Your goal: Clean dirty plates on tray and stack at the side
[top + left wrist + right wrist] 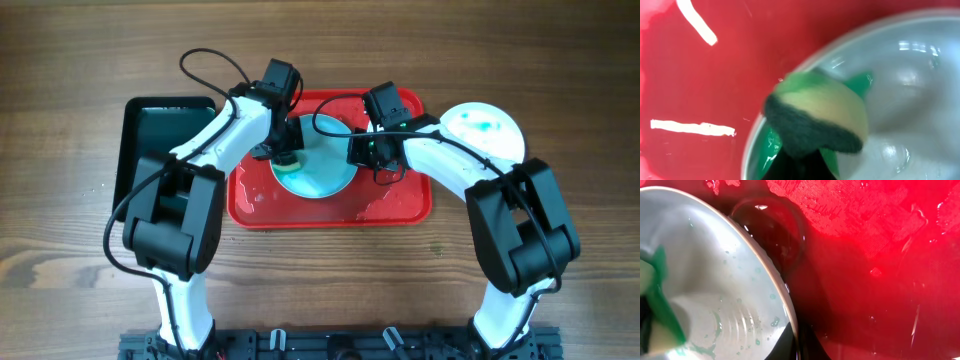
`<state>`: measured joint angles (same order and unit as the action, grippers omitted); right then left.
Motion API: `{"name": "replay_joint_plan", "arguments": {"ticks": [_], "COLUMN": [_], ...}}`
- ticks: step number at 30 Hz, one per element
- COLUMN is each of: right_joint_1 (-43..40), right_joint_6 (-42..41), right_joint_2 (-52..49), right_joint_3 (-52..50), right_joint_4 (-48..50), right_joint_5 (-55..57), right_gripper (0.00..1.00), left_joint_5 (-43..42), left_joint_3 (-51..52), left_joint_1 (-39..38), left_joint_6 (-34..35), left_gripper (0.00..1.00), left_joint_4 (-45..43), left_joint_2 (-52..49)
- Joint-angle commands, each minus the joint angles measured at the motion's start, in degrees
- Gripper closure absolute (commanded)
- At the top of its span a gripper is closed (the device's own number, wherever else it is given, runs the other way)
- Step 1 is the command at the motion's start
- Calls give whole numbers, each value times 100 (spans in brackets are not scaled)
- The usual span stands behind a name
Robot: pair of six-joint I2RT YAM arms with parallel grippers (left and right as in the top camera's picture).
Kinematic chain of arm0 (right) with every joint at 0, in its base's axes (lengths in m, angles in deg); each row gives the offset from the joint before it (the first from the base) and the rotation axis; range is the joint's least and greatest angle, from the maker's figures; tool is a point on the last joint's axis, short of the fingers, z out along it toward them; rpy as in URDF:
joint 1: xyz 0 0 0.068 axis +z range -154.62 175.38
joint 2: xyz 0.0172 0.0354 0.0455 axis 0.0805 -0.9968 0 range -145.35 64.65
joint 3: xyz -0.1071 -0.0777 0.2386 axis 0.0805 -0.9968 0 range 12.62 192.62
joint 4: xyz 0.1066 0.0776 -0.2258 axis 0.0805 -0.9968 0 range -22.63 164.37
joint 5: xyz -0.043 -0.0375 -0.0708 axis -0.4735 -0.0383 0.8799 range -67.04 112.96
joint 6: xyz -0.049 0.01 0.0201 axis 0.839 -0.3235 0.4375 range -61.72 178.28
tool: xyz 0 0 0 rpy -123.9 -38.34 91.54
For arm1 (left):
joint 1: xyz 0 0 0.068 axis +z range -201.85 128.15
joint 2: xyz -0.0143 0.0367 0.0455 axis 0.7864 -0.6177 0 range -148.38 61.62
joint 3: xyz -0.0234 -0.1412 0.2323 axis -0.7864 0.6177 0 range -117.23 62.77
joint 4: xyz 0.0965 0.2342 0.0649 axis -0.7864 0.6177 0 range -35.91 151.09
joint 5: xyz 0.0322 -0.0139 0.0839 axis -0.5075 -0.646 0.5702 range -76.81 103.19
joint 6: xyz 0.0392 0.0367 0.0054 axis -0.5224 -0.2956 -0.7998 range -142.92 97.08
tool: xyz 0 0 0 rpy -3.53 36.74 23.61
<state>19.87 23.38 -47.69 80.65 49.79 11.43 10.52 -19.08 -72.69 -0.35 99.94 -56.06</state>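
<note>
Tray: the large red rectangular plastic tray (pixel 400 205) lay mid-table, its floor wet and glossy.
Plate on tray: a round, shallow, pale-cyan plate (pixel 325 175) sat inside the tray, towards its left half, beaded with droplets.
Left gripper: the left gripper (pixel 288 157) was closed on a yellow sponge with green and dark scouring layers (pixel 815 115), pressing it on the plate near its left rim.
Right gripper: the right gripper (pixel 365 150) was at the plate's right rim; whether its fingers clamped it could not be told.
Second plate: a white round plate with teal-green smears (pixel 485 125) lay on the wooden table (pixel 300 290), right of the tray.
Left side: a dark green-black rectangular tray (pixel 160 135) stood just beside the red tray.
</note>
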Motion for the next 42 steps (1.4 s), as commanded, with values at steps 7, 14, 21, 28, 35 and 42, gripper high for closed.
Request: {"name": "replay_joint_plan", "arguments": {"ticks": [7,14,21,28,35,42], "right_joint_1": [-4,-4,-4,-4,-4,-4], "right_joint_6": [-70,-66,2,44,42,44], "right_joint_2": [-83,-83,-83,-83,-83,-83], "right_joint_3": [26,26,26,26,26,26], "right_joint_4": [-15,-7,39,52,52,57], "right_joint_5": [214,216,214,212,210,212], "right_gripper": [96,96,96,96,96,96], "left_joint_5": [-2691,275,1620,-850,-2712,286], "left_joint_3": [249,249,249,238,238,238], "left_joint_1": [-214,-214,-214,-214,-205,-138], "left_joint_6": [-3429,-1147,372,-835,-2065,-1204], "left_gripper": [96,96,96,96,96,96], "left_joint_4": [562,-433,-734,-435,-647,-1982], "left_joint_2": [-125,-125,-125,-68,-59,-59]}}
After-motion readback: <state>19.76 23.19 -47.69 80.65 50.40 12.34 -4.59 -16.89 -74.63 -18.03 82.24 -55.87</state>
